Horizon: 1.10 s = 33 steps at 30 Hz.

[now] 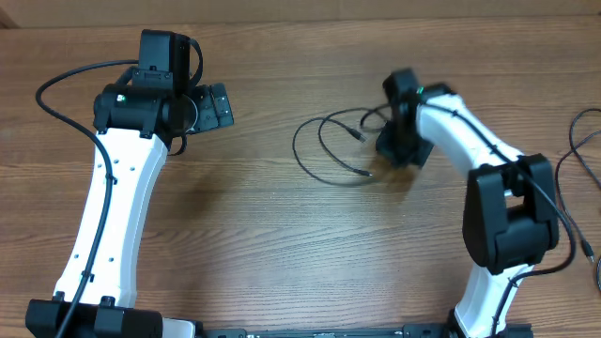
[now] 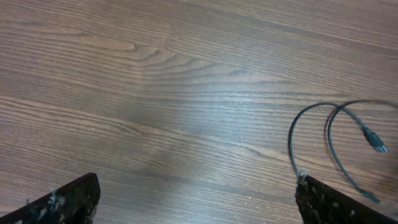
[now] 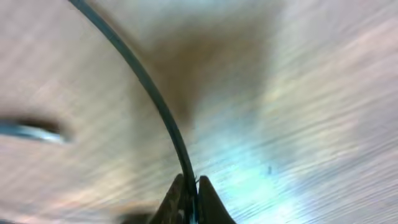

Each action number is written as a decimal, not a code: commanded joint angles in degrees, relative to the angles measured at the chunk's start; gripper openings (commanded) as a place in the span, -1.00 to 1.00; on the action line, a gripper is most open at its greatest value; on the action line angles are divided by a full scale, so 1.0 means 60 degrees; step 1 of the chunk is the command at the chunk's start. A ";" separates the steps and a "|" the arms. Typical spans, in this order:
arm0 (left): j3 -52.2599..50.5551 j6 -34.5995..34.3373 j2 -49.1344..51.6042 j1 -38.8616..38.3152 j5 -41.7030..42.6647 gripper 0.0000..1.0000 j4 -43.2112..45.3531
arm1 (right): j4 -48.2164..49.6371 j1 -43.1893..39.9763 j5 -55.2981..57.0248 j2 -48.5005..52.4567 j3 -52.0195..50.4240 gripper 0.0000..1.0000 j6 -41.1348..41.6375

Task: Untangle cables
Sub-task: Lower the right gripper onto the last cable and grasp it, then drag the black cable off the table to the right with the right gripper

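Observation:
Thin black cables (image 1: 324, 150) lie looped on the wooden table at centre, with small plug tips (image 1: 358, 135). My right gripper (image 1: 402, 145) is down at the loops' right end, shut on a cable (image 3: 149, 87) that runs up between its fingertips (image 3: 191, 196). A blurred plug tip (image 3: 31, 129) shows at the left of the right wrist view. My left gripper (image 1: 214, 105) is open and empty, above the table to the left of the loops. The left wrist view shows its wide-apart fingers (image 2: 196, 199) and the cable loops (image 2: 311, 134) at right, with a plug (image 2: 375, 140).
Thicker black wires (image 1: 66, 80) run from the left arm's base and along the right edge (image 1: 573, 160). The table top (image 1: 282, 244) is bare wood between the arms, apart from the looped cables.

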 commanded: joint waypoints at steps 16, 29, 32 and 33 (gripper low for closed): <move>0.0062 0.0117 0.0040 -0.0015 0.0007 1.00 0.0004 | 0.0656 -0.3319 0.4798 -0.0102 1.0987 -0.92 -0.1366; 0.0062 0.0117 0.0040 -0.0015 0.0007 1.00 0.0004 | 0.0987 -0.5187 0.2732 0.0947 1.0316 -0.93 -0.1330; 0.0062 0.0120 0.0040 -0.0015 0.0007 0.99 0.0004 | 0.0976 -0.5187 0.2681 0.1158 1.0316 -0.93 -0.1333; 0.0062 0.0117 0.0040 -0.0015 0.0007 0.99 0.0004 | 0.0947 -0.5187 0.2681 0.1300 1.0316 -0.92 -0.1333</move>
